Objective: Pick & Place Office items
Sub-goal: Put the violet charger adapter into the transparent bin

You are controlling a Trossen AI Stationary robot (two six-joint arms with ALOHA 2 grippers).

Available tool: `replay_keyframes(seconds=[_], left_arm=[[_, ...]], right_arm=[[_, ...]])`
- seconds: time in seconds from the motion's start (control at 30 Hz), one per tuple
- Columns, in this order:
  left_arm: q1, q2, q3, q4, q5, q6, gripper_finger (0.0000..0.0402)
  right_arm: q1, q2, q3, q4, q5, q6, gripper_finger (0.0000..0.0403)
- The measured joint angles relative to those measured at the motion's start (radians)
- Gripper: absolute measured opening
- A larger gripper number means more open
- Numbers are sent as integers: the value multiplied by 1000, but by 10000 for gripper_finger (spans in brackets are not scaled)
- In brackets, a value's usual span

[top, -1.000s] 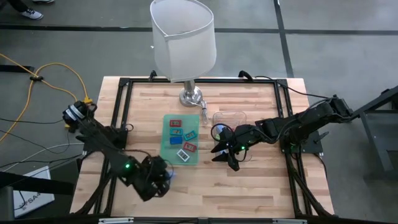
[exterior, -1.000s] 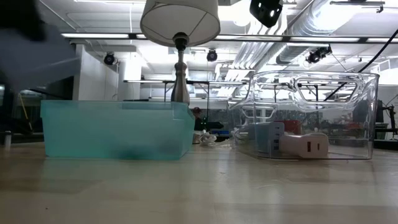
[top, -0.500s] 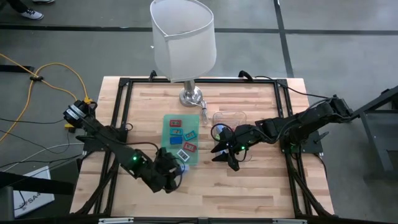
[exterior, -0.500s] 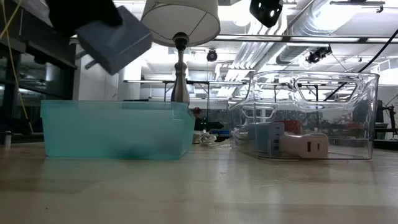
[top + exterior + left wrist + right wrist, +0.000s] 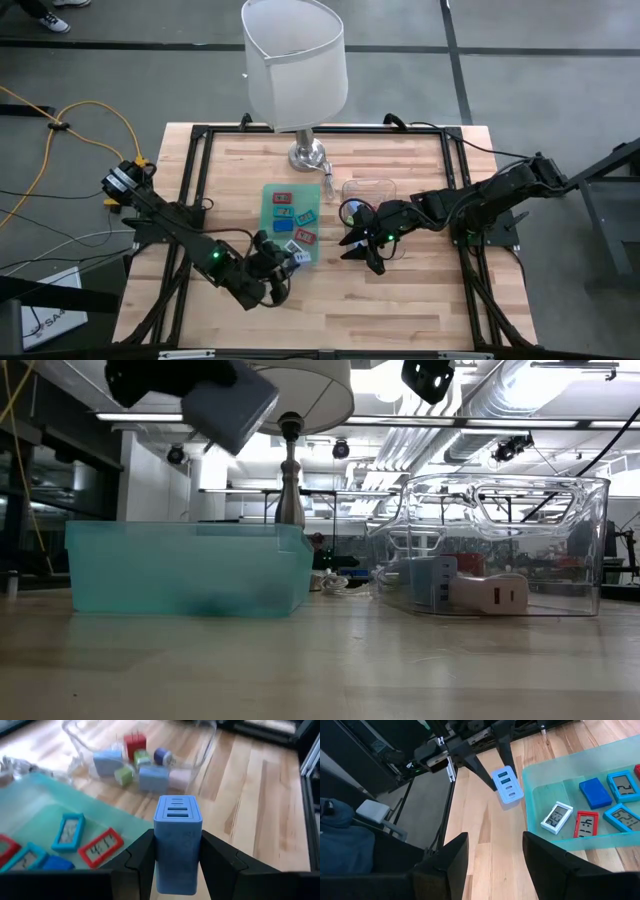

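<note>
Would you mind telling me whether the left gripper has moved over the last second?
Yes. In the high view the left gripper, shut on a blue charger block, has travelled from the table's near edge toward the teal tray, reaching its near corner.

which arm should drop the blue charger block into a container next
The left. Its gripper is already shut on the blue charger block, held in the air beside the teal tray. The right gripper hangs open and empty near the clear tray, so it would need a handover first.
</note>
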Motion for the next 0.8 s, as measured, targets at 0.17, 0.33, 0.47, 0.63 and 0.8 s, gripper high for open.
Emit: replay_keyframes(seconds=[0.17,0.33,0.47,0.63,0.8], left_arm=[[10,0,0,85,-25,78,126],[30,0,0,143,-25,169,126],[34,0,0,188,-25,232,126],[17,0,0,254,-14,339,126],[10,0,0,307,29,399,126]], right_arm=[[0,0,0,0,0,0,173],[0,0,0,0,0,0,173],[0,0,0,0,0,0,173],[0,0,0,0,0,0,173],[0,0,0,0,0,0,173]])
